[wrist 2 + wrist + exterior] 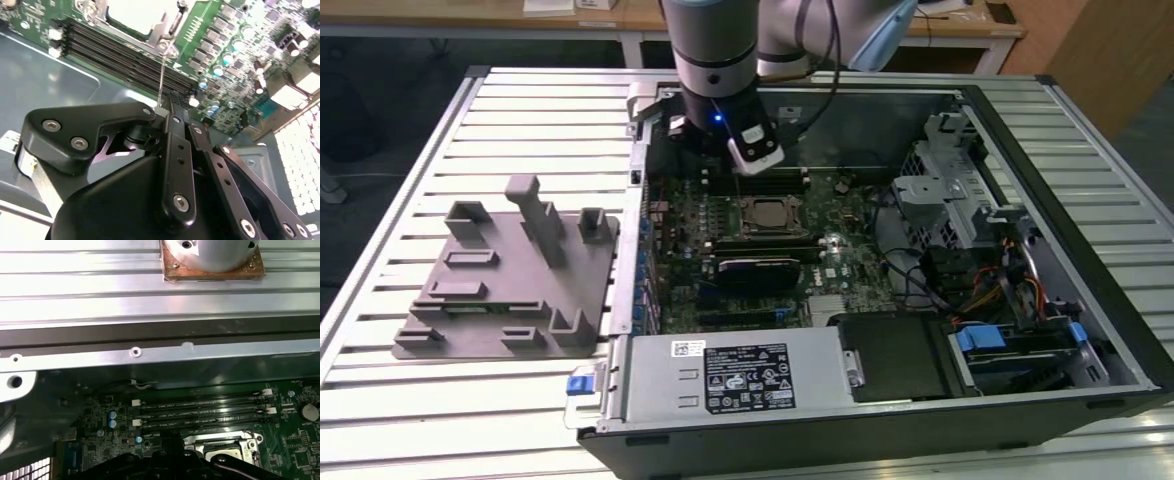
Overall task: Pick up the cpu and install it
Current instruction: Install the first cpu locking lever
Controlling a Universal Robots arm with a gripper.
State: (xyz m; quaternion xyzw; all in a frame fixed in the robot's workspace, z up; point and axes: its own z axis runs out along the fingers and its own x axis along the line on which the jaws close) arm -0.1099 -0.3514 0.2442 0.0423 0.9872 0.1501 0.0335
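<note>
The slatted metal bench carries an open computer case lying on its side, with a grey plastic fixture plate beside it at the case's 9 o'clock in the exterior view. Inside the case lies the green motherboard. The robot arm reaches down over the board's 12 o'clock edge, above the memory slots. The hand shows black linkages in the second wrist view; it is pressed together, with nothing in it. The cpu sits in the socket near the board's centre, at the hand's 6 o'clock.
</note>
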